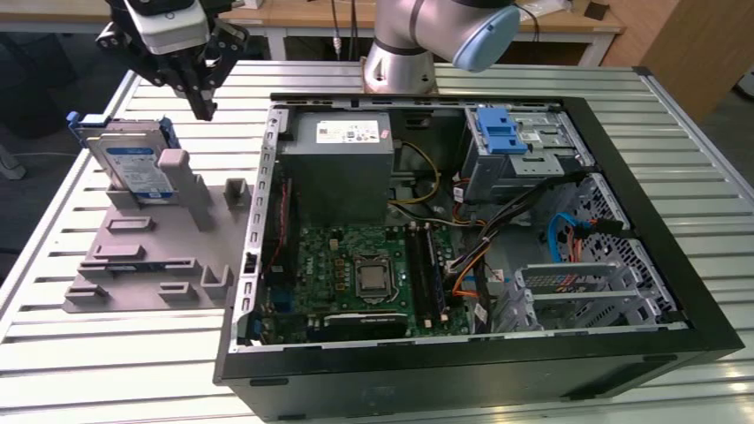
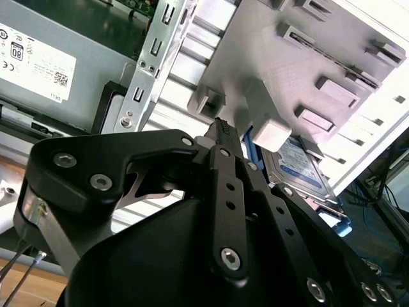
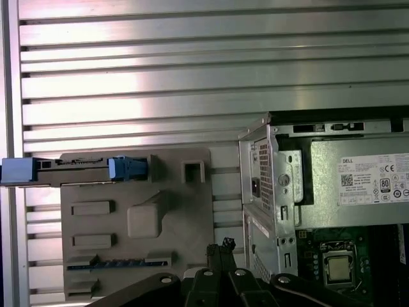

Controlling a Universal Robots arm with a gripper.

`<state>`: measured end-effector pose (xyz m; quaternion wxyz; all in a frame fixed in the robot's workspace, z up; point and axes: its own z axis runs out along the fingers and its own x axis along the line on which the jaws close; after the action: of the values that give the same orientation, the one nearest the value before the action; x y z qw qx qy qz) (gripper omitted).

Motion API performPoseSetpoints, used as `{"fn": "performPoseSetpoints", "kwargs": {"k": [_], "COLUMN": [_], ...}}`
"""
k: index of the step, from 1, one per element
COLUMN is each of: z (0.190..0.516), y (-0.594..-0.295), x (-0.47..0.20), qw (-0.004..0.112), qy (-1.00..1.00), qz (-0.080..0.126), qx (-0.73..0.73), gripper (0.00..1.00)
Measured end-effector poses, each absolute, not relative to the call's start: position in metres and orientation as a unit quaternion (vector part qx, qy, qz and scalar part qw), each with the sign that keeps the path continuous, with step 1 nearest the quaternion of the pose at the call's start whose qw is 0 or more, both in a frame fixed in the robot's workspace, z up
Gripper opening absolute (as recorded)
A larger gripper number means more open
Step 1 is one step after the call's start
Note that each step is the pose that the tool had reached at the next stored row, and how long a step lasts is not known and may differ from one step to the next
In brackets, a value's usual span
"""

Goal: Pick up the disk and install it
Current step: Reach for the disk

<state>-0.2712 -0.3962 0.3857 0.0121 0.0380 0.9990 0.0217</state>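
the hand (image 1: 207,111) hangs above the far end of the grey plastic holder (image 1: 154,261), its fingers drawn together to a point and gripping nothing, just above and beside the disk (image 1: 127,163) without touching it. the disk stands on its edge in a slot at that end of the holder, label facing out, its blue bracket (image 1: 78,124) wrapping the sides; in the first wrist view it appears edge-on as a thin bar (image 3: 77,167). the holder lies on the slatted metal desk (image 1: 118,371), just beside the open computer case (image 1: 659,305), which lies on its side. in the case sit the grey power supply (image 1: 342,159), the green motherboard (image 1: 353,274), a metal drive cage (image 1: 524,146) with a blue latch, and loose cables (image 1: 471,256) running between them. the risks, as i judge them: with the fingers closed like this, a straight descent would knock the disk's top edge rather than straddle it, and could tip it in its slot. a grey post (image 1: 175,172) stands right against the disk, so a finger may land on that instead. a pull that is not in line with the slot could jam the bracket or drag the whole holder along. inside the case, the cables lie near the cage and could snag a carried disk.
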Motion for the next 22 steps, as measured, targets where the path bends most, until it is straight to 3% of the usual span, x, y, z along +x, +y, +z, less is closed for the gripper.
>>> {"fn": "performPoseSetpoints", "kwargs": {"k": [22], "z": [0.385], "y": [-0.394], "x": [-0.306], "qw": [0.011], "qy": [0.999], "qz": [0.022], "qx": [0.039], "gripper": [0.11]}}
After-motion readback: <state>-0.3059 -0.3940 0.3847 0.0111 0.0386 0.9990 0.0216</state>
